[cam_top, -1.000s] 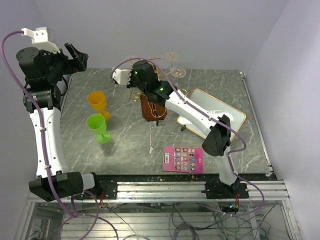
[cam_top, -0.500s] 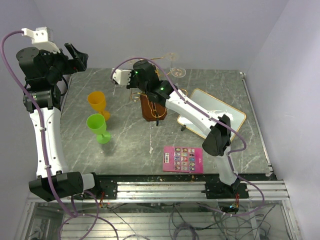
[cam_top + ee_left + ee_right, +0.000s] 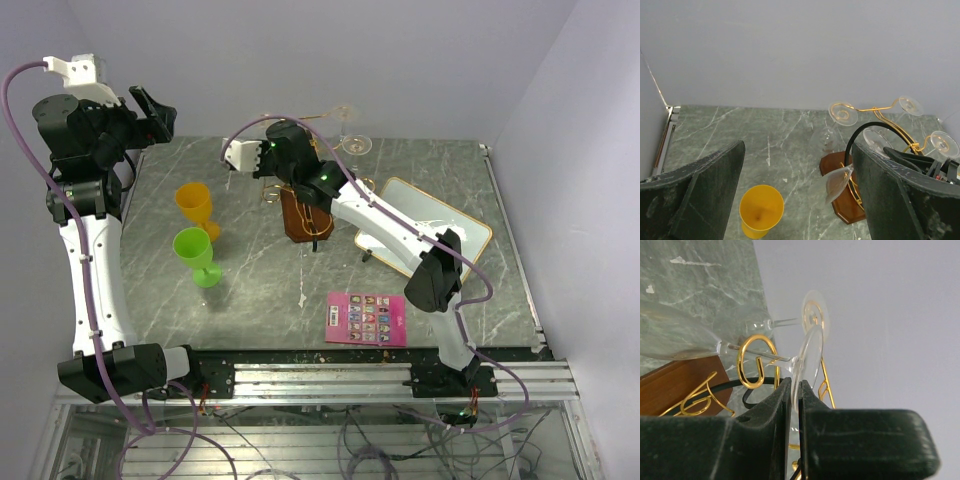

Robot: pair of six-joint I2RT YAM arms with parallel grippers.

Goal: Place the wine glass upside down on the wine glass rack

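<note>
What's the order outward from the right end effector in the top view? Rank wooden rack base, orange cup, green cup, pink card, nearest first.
From the right end effector, shut on the wine glass:
1. wooden rack base, just beside it, toward the arms.
2. orange cup, to its left.
3. green cup, left, nearer the arms.
4. pink card, near edge, right.

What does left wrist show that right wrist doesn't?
Left wrist only: the yellow cup, the open left gripper, and the upper arms of the rack with the feet of clear glasses at their scrolls. Right wrist only: the right gripper shut on a glass by its foot, with the stem lying in a gold scroll. Both: rack, its brown base, clear glasses, the table and the wall.
</note>
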